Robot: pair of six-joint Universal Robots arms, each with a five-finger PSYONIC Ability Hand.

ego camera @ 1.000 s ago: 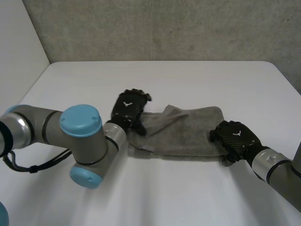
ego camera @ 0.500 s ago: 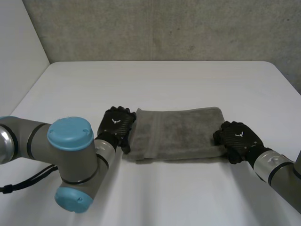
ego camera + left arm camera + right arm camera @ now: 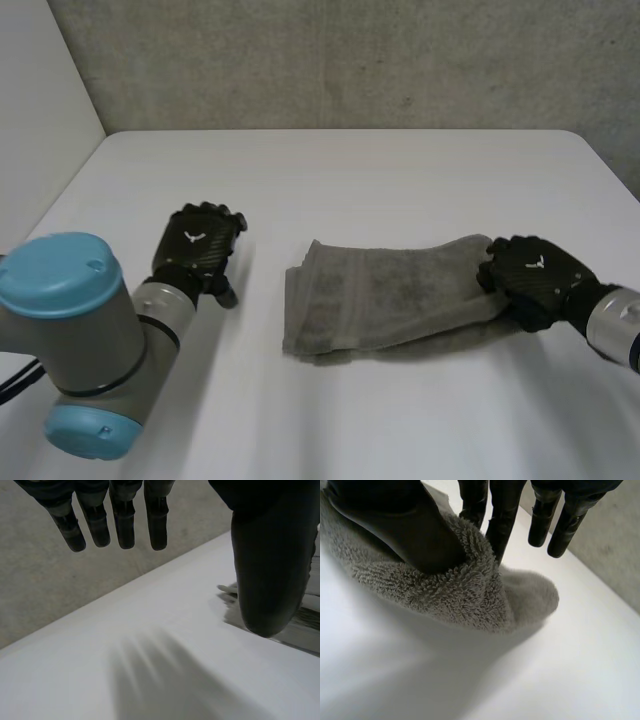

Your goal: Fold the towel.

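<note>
White table (image 3: 400, 170): 1 towel (image 3: 390, 295), R hand (image 3: 535, 280) pinching end; L hand (image 3: 198, 248) slack

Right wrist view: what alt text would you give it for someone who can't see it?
The robot's right hand pinches a bunched end of the grey towel between thumb and fingers, over the white table.

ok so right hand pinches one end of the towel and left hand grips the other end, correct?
Not quite. The left hand is open and holds nothing; it is apart from the towel, above the table, as the head and left wrist views show. The right hand does pinch one end of the towel.
</note>
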